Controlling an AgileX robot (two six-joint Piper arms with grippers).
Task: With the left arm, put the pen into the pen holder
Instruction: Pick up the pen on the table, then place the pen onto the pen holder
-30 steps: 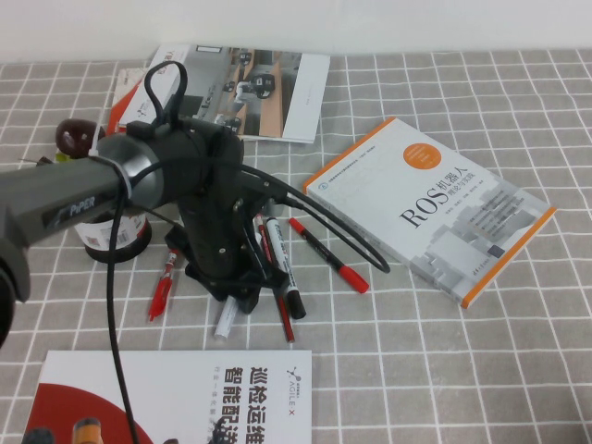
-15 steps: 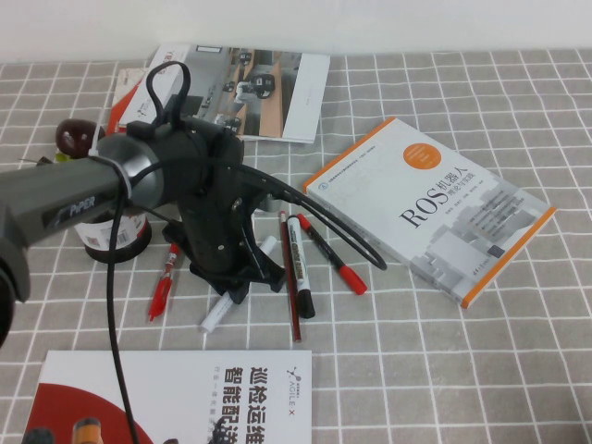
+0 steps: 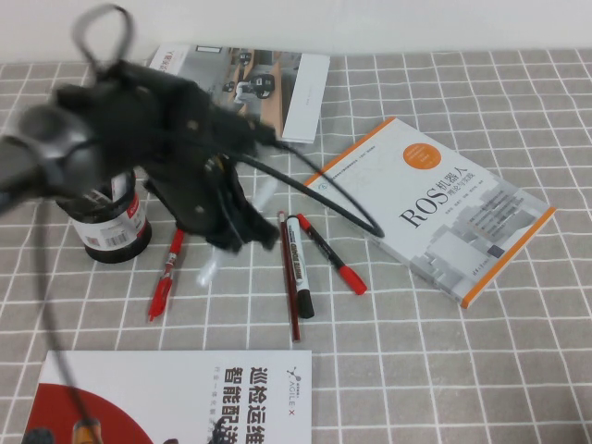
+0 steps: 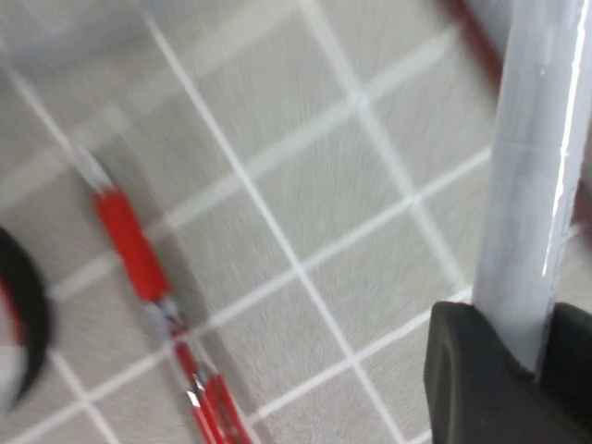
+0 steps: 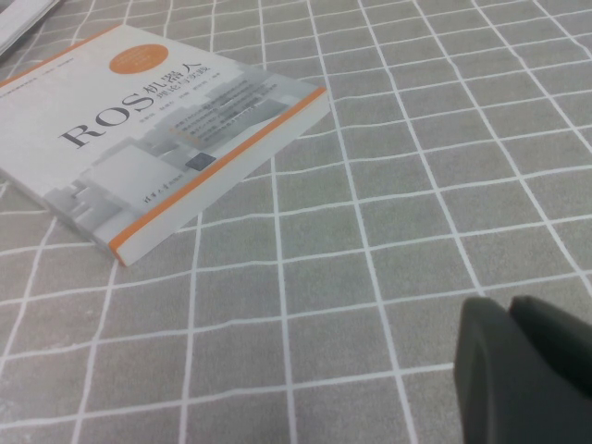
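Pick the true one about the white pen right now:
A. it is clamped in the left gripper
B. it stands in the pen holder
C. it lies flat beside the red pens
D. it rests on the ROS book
A: the left wrist view shows the white pen pinched in the left gripper, above the tablecloth.

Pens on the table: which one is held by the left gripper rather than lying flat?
The plain white pen, clamped in the left gripper. The red pens and the black-capped marker lie untouched; the right gripper hovers over cloth.
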